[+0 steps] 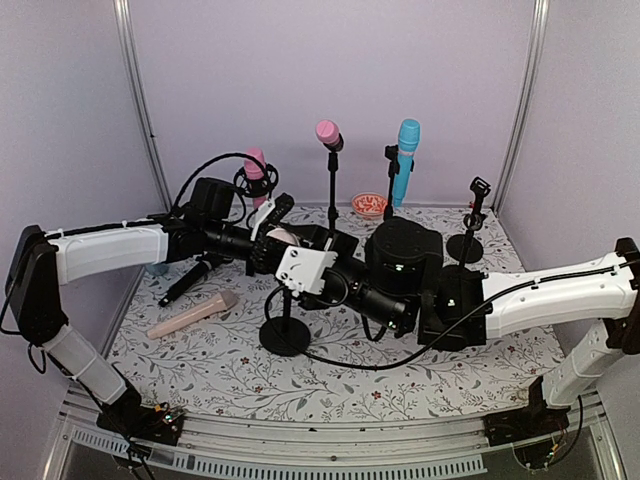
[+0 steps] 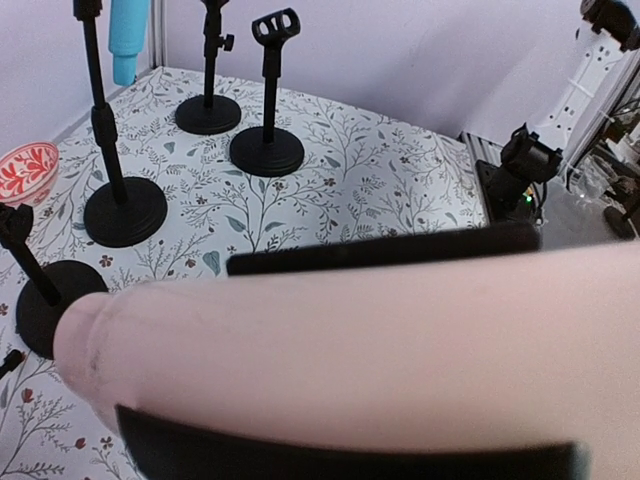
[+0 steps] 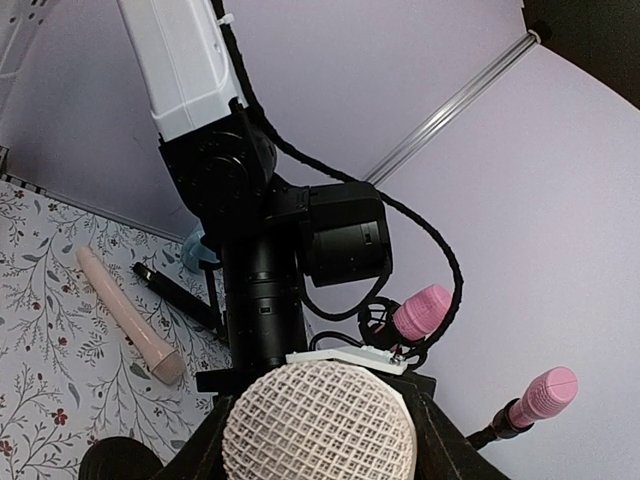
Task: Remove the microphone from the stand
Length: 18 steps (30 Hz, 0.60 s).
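Observation:
A pale pink microphone [image 2: 330, 350] with a cream mesh head [image 3: 318, 430] is held level between both arms. My left gripper [image 2: 350, 355] is shut across its handle, one black jaw above and one below. My right gripper [image 3: 318, 445] is shut on the mesh head, a finger [image 3: 445, 440] against each side. In the top view the two grippers meet at mid-table, left [image 1: 285, 240] and right [image 1: 325, 275], above a short black stand [image 1: 285, 330]. They hide its top. A tall stand, its top out of view, shows beside the handle's butt end.
Another pale pink microphone [image 1: 192, 315] and a black one [image 1: 185, 285] lie on the table at the left. At the back stand two pink microphones [image 1: 327, 132] [image 1: 255, 168], a blue one [image 1: 405, 160], a bare stand [image 1: 470, 235] and a red bowl [image 1: 368, 205].

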Each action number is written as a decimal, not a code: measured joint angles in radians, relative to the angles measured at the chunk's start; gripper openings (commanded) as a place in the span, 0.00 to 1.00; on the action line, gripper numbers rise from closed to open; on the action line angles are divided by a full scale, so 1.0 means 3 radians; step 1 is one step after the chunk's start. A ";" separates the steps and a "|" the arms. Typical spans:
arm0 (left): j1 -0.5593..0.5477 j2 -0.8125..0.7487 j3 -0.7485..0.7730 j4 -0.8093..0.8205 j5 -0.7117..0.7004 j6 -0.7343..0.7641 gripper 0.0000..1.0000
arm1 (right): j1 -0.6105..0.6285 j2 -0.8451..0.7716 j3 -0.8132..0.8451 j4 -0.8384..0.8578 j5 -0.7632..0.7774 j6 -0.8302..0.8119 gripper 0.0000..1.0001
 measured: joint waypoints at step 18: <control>-0.0028 0.0011 -0.0009 0.0148 0.0062 0.0109 0.00 | 0.0251 -0.0003 0.0233 -0.0273 0.0111 -0.0351 0.00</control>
